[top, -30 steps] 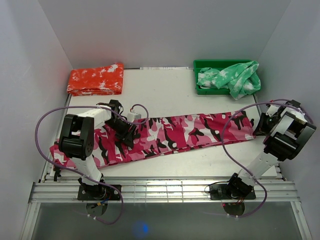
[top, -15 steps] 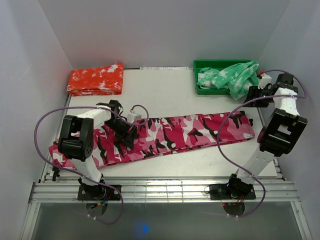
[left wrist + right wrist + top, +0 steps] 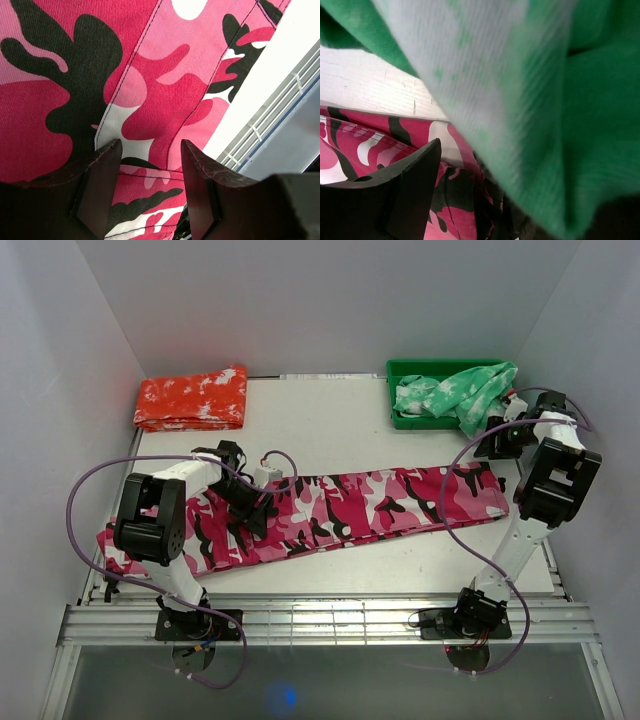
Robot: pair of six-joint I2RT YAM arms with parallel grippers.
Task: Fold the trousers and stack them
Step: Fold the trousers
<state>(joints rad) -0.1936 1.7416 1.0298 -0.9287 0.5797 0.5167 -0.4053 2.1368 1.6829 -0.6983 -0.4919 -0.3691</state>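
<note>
Two ways to blow this, probably. Got the left pincer (image 3: 150, 144) low over the trousers (image 3: 380, 502), jaws a moderate way apart and gripping nothing, stitched seam (image 3: 131, 65) straight ahead of the tips, table rail (image 3: 272, 125) off to the right of them. Can't say for sure about contact with the cloth. Could easily pinch just one layer there and drag a leg crooked instead of folding it. Got the right pincer (image 3: 497, 444) just past the far end of the trousers, tucked against the green garment (image 3: 460, 395) spilling out of the green bin (image 3: 400, 368). Only one finger (image 3: 415, 190) on show up close, the rest buried behind blurry green, so no calling it wide or narrow. Risks snagging that green cloth and hauling it onto the pink camo just below the finger. Worth backing clear before going for the cuff.
</note>
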